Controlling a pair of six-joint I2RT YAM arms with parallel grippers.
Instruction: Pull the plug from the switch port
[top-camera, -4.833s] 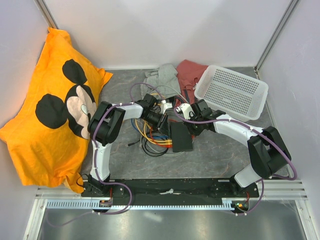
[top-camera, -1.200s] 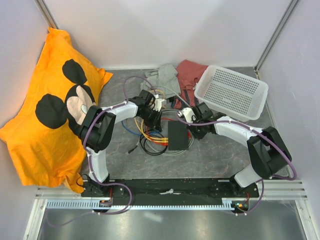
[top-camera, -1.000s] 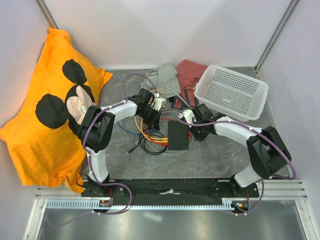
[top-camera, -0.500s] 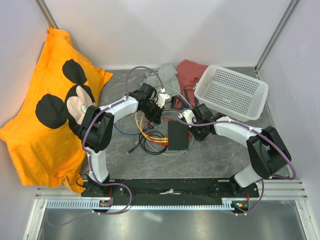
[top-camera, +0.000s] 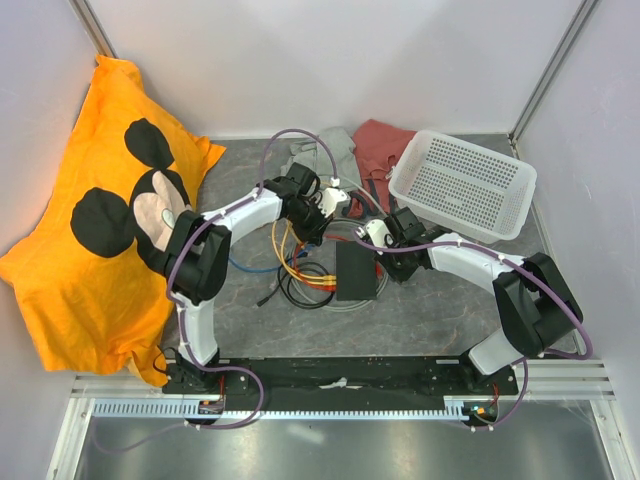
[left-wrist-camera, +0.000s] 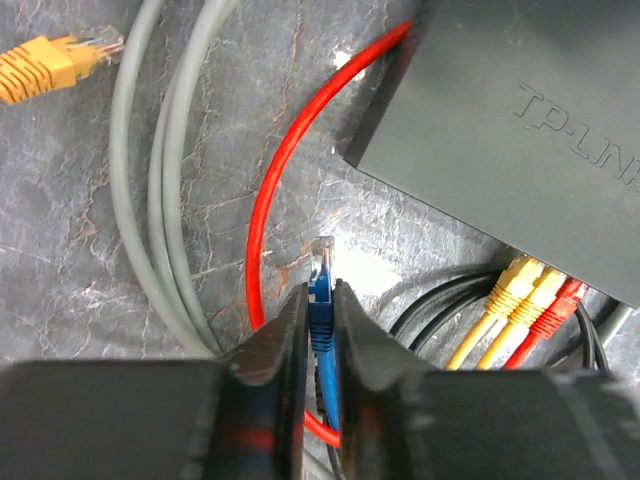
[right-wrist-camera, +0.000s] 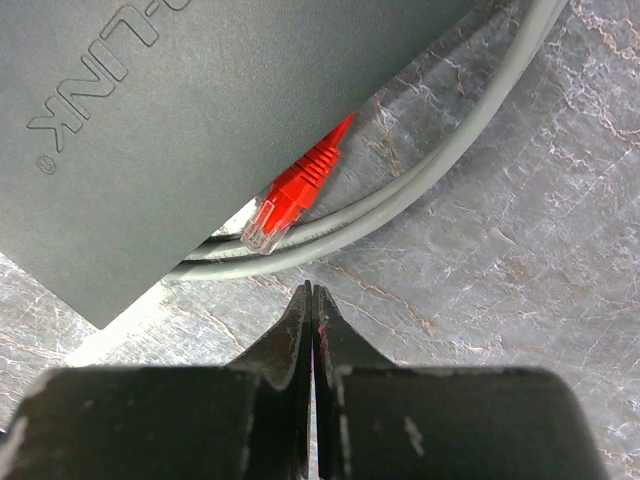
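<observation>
As the left gripper (left-wrist-camera: 320, 298) pinched the blue plug (left-wrist-camera: 321, 280), seemingly clear of the switch (left-wrist-camera: 520, 130), the right gripper (right-wrist-camera: 311, 300) sat closed and empty; release seemed next.

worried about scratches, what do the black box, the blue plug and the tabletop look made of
The black box: likely plastic, matte, with lettering moulded in. The blue plug: blue boot, maybe rubbery, with a clear hard-looking plastic tip. The tabletop: grey with white veins; stone or a printed mat, cannot tell.
</observation>
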